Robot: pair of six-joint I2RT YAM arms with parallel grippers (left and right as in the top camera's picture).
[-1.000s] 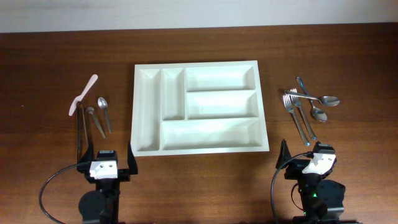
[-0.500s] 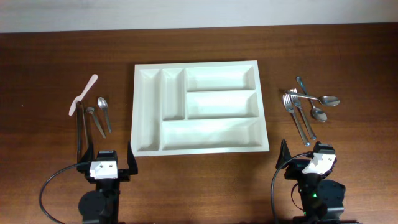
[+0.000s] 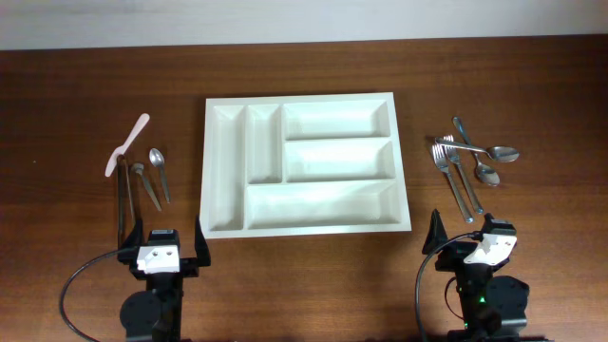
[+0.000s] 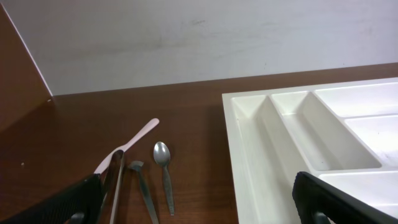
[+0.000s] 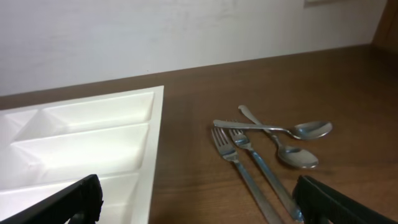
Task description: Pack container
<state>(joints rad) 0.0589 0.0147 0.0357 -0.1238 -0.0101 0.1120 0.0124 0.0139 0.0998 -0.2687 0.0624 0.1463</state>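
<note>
The white cutlery tray [image 3: 207, 171] lies mid-table with all its compartments empty; it also shows in the left wrist view [image 4: 239, 137] and the right wrist view [image 5: 157, 143]. Left of it lie a pink utensil [image 3: 128, 145] [image 4: 138, 134], a small spoon [image 3: 158, 171] [image 4: 163, 163], a dark-handled utensil [image 3: 144, 185] and a long thin metal piece [image 3: 122, 204]. Right of it lie two forks [image 3: 456, 180] [image 5: 242, 171] and two crossed spoons [image 3: 486, 157] [image 5: 289, 140]. My left gripper [image 3: 161, 237] [image 4: 199, 208] and right gripper [image 3: 465, 234] [image 5: 199, 208] are open and empty near the front edge.
Bare brown table surrounds the tray. A pale wall [image 4: 199, 37] runs along the table's far edge. Black cables [image 3: 71, 285] loop beside each arm base at the front.
The right gripper has risen very slightly. Nothing else has moved.
</note>
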